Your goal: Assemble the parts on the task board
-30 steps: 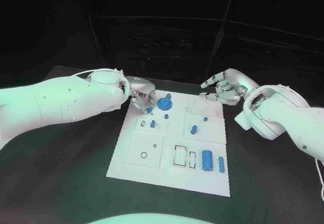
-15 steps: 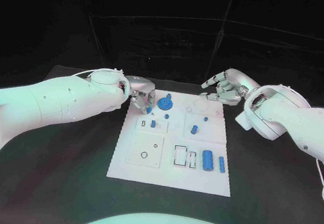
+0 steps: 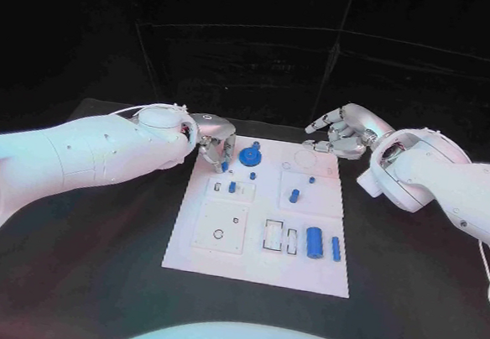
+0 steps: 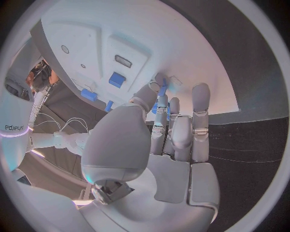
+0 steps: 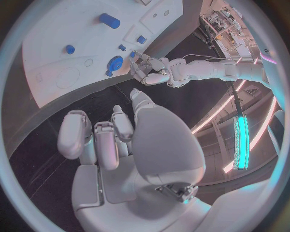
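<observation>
The white task board (image 3: 260, 260) lies at centre frame on the black table (image 3: 86, 267). At its upper left corner the left hand (image 3: 213, 142) pinches a round blue part (image 3: 249, 154) between its fingertips. Upper right, the right hand (image 3: 346, 129) hovers off the board's corner, fingers curled, holding nothing.

left hand (image 3: 215, 143) crowds the task board (image 3: 259, 264) far-left corner; near half lies open.

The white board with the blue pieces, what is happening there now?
The robot is assembling parts on the task board. Its left hand is at the board's far left corner, fingers at a round blue part; whether it grips it is unclear. The right hand hovers beyond the far right corner, holding nothing. Other blue parts lie untouched.
</observation>
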